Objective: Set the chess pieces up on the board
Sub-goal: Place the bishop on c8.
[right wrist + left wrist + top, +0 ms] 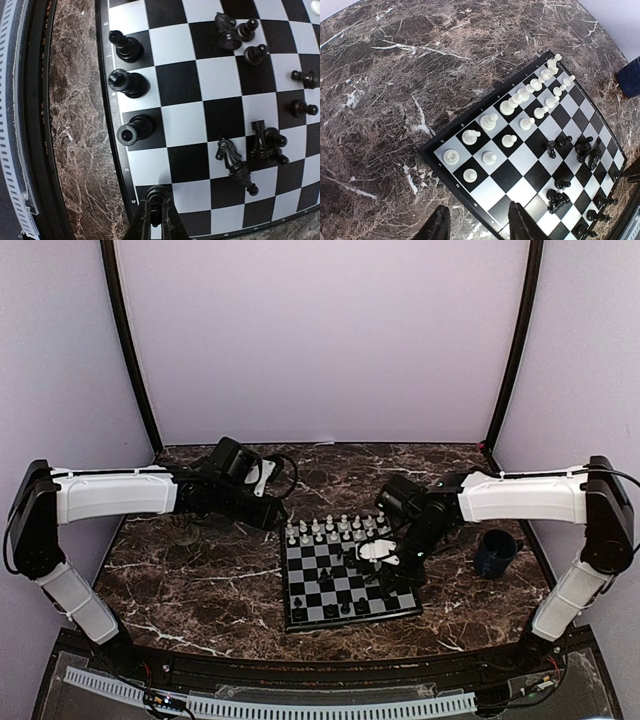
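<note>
On my overhead feed the board (312,590) lies on the dark marbled surface (200,580), a little right of centre between the two arms. The white pieces (335,530) stand in two rows along its far side. The black pieces (330,610) are spread over the near half, some lined up at the near edge and others loose towards the middle. My right wrist view looks down on that black side. Three black back-row pieces (127,82) stand one after another on the squares against the rim. Next in that line the right jaws are together, pinched on the head of a fourth black piece (157,192), which sits over a rim square. Farther in, a black knight (235,162) lies on its side, just beside a small black cluster (265,142) with a rook in it. The left jaws stand well apart with nothing between them, hanging near the board's far left corner. In the left wrist view their fingers (522,222) frame the side rim just past the white rows. Small white coordinate marks run along the dark rim in both wrist views. They look like digits in the left one and letters in the right, but they are too small for me to read with confidence. A dark blue mug (495,552) stands on the surface to the right of the board, apart from it.
</note>
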